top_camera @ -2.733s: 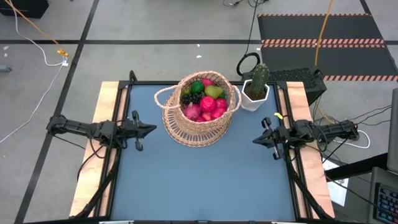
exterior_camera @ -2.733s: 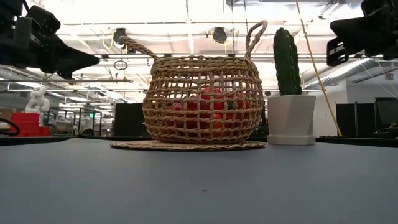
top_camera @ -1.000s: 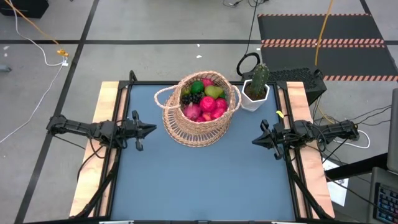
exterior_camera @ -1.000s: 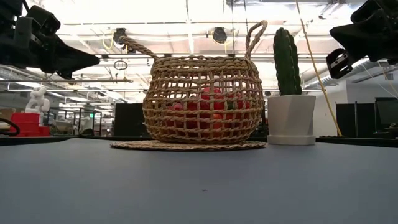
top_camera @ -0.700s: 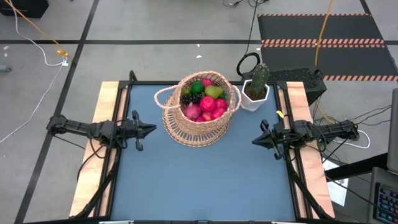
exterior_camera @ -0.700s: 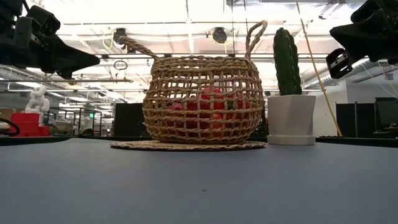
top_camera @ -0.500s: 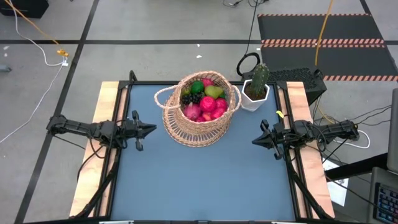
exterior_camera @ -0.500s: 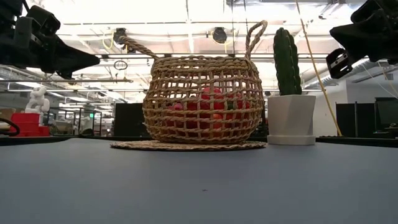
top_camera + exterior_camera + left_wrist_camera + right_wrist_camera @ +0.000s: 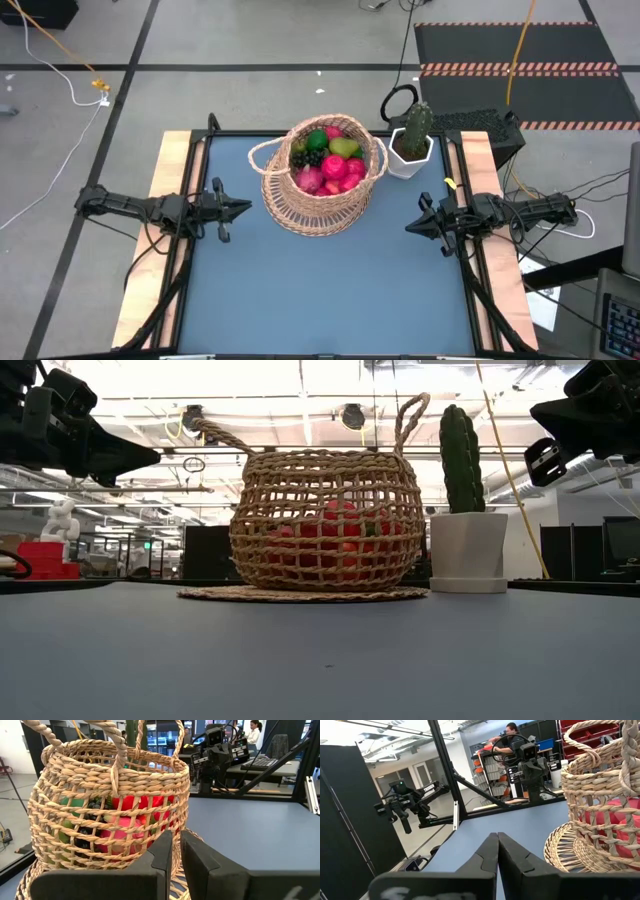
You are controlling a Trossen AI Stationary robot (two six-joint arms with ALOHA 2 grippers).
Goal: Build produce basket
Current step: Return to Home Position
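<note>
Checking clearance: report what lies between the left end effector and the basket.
The rim of the round woven mat; the high view shows only that and bare blue table between the left end effector and the basket.

**Right gripper** (image 9: 408, 226), at the right edge of the table (image 9: 320, 300): the only part that has moved. Compared with 2.7 s earlier, its wrist has rolled slightly. From above, the cross-piece behind the fingers looks a little shorter. In the low view, the dark body once sat near level at the upper right. It now slopes down from the top corner, and its lower block hangs lower. The roll was already complete 1.0 s ago.
</note>
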